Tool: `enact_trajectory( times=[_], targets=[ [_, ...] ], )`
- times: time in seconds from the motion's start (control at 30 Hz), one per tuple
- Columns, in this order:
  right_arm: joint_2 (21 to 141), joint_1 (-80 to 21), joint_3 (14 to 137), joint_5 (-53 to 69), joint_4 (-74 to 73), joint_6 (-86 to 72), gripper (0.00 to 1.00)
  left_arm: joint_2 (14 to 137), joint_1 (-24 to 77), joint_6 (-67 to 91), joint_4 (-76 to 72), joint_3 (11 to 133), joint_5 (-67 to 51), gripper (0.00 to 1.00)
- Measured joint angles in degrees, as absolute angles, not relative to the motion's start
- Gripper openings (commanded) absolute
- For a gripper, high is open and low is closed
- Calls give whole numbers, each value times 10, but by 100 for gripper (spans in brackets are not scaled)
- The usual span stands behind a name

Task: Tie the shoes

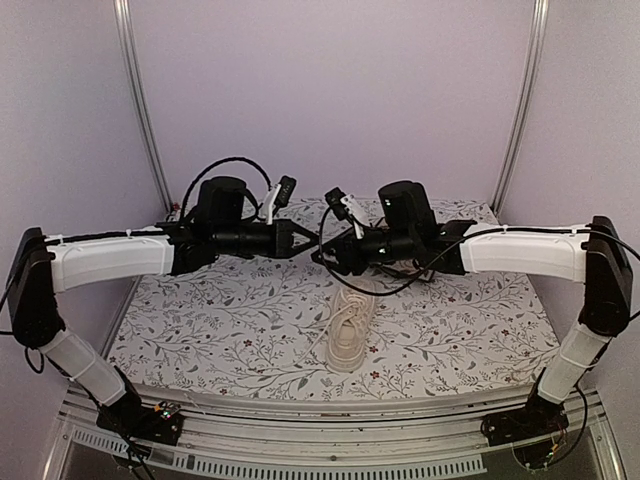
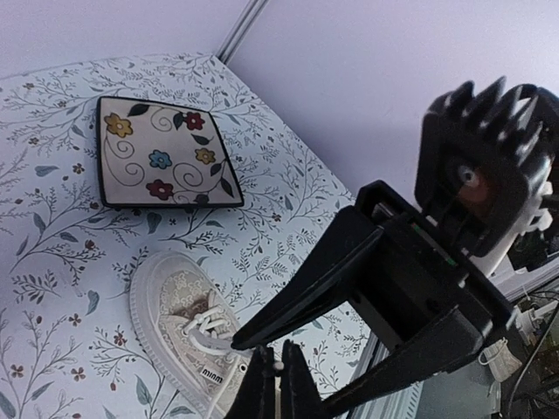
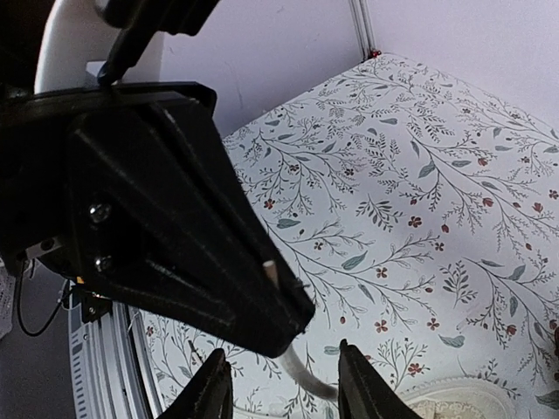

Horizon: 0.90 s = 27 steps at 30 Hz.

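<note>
The cream-white sneaker (image 1: 351, 325) lies on the floral table cover, toe to the front; it also shows in the left wrist view (image 2: 179, 319). My left gripper (image 1: 308, 243) hovers above it, shut on the end of a white lace (image 2: 277, 366), whose tip pokes out of the closed fingers (image 3: 271, 272). My right gripper (image 1: 323, 256) meets it tip to tip and is open. In the right wrist view the lace (image 3: 307, 378) hangs from the left gripper down between my open right fingers (image 3: 216, 391). The rest of the laces is mostly hidden.
A square floral tile (image 2: 166, 153) with a dark rim lies beyond the shoe's toe. The table's metal front rail (image 1: 330, 462) runs below the arm bases. Pale walls and upright frame posts (image 1: 140, 100) close in the back and sides.
</note>
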<state>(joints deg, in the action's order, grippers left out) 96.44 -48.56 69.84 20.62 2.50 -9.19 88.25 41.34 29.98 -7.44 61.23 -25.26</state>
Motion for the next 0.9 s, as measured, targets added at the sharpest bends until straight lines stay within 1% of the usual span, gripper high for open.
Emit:
enact_trajectory(
  times=[0.07,0.13,0.17,0.2,0.23,0.3,0.33,0.37,0.4,0.47,0.6,0.77,0.9],
  targets=[
    [978,-485,714,210,20,-81,31,879,415,300,-68,614,-253,0],
    [990,-484,728,215,15,-70,15,876,417,299,-63,615,-252,0],
    [993,-484,730,216,13,-63,5,875,418,299,-62,615,-252,0],
    [995,-484,733,216,12,-62,3,874,418,298,-59,615,-251,1],
    [995,-484,734,216,11,-61,3,873,418,297,-56,615,-251,16],
    [995,-484,734,207,9,-61,2,871,418,290,-51,615,-248,50],
    [995,-484,734,199,9,-62,2,870,418,288,-50,615,-246,61],
    [994,-484,731,187,10,-63,2,869,418,286,-50,614,-244,67],
    [990,-483,725,176,9,-65,2,867,418,283,-52,612,-241,69],
    [978,-480,709,154,3,-72,2,866,419,277,-59,601,-238,69],
    [927,-469,645,110,-12,-105,2,873,419,263,-72,556,-240,63],
    [862,-447,571,76,-30,-153,2,931,428,234,-86,523,-262,54],
    [835,-438,543,60,-38,-182,2,983,436,205,-97,515,-284,47]
  ],
)
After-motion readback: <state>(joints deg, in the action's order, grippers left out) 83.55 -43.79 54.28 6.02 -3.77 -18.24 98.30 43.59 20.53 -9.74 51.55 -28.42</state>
